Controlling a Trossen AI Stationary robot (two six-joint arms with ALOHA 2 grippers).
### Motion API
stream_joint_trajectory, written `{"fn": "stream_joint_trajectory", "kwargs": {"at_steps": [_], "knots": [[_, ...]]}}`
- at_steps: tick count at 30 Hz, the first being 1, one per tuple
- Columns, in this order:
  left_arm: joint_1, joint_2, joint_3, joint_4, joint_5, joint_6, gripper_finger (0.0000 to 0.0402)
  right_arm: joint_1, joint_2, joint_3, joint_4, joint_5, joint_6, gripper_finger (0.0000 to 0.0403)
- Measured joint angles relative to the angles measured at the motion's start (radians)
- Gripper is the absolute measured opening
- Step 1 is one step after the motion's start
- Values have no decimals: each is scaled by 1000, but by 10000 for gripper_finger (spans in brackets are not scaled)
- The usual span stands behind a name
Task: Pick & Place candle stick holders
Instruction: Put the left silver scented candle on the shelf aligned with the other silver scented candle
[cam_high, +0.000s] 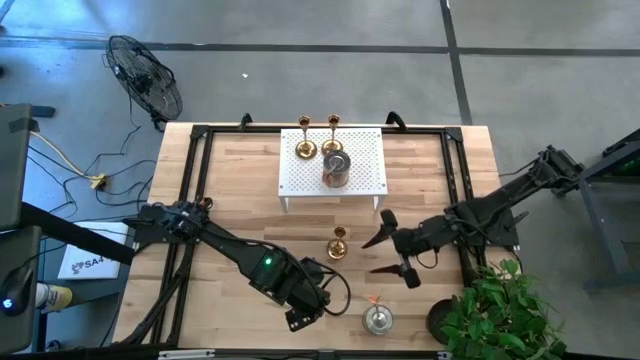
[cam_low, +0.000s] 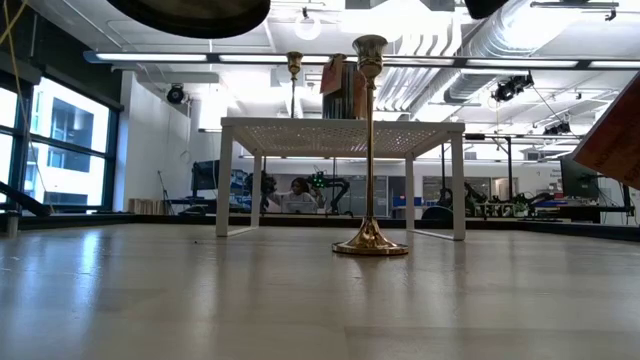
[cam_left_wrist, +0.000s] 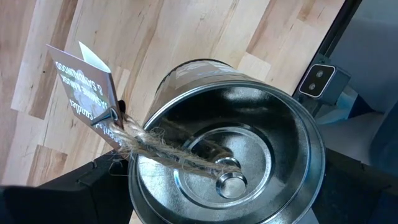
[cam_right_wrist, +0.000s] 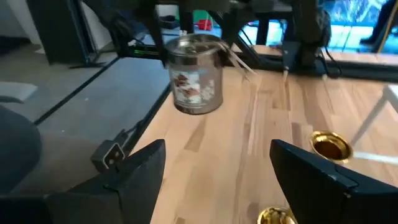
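Silvery metal fills the left wrist view: a squat holder (cam_left_wrist: 227, 155) with a twine-tied paper tag (cam_left_wrist: 84, 84) is held well above the table by the left gripper (cam_high: 318, 300), whose jaws stand wide apart. The right gripper (cam_high: 392, 250), jaws also parted but empty, hovers near a gold holder (cam_high: 338, 242) standing mid-table. Behind, the white rack (cam_high: 365, 175) carries two gold holders (cam_high: 306, 140) and another silvery one (cam_high: 336, 168).

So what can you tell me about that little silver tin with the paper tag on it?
The silver tin is a squat, round, shiny metal cup, held upright well above the wooden table. Inside, its floor is ringed around a small raised stud. Rough twine crosses the rim, carrying a printed paper tag. The left gripper holds it between its jaws.
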Motion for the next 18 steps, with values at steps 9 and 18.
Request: {"fn": "stream_joint_trajectory", "kwargs": {"at_steps": [9, 18], "knots": [[0, 0, 0, 0, 5, 0, 359, -26, 0, 0, 5, -37, 28, 354], [0, 0, 0, 0, 9, 0, 359, -43, 0, 0, 22, -79, 5, 392]]}}
